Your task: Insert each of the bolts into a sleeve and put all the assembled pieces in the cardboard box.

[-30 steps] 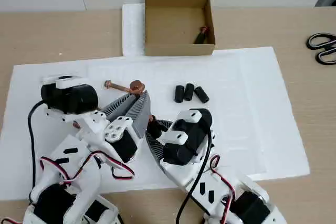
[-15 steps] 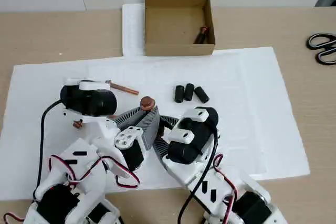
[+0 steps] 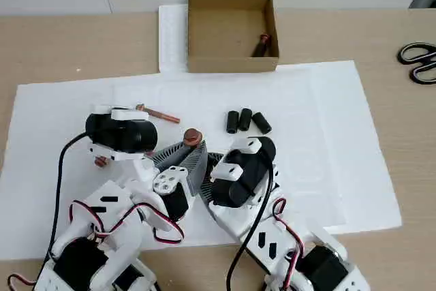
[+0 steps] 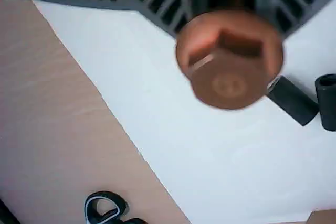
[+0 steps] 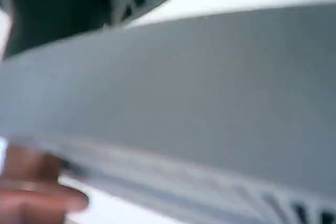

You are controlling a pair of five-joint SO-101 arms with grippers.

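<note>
Bolt point(image 3: 193, 135) pinched in left gripper point(image 3: 185, 152), head toward its wrist camera, shank hidden behind the head. Right gripper point(image 3: 207, 168) just beside it; can't tell its jaws. Loose sleeves point(image 3: 245, 120) lie near, on the right arm's side.

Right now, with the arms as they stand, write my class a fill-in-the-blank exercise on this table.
___ black sleeves lie loose on the white sheet.
The cardboard box holds ___ assembled piece.
The left jaws are shut on a copper-headed ___.
Missing words: three; one; bolt.
</note>
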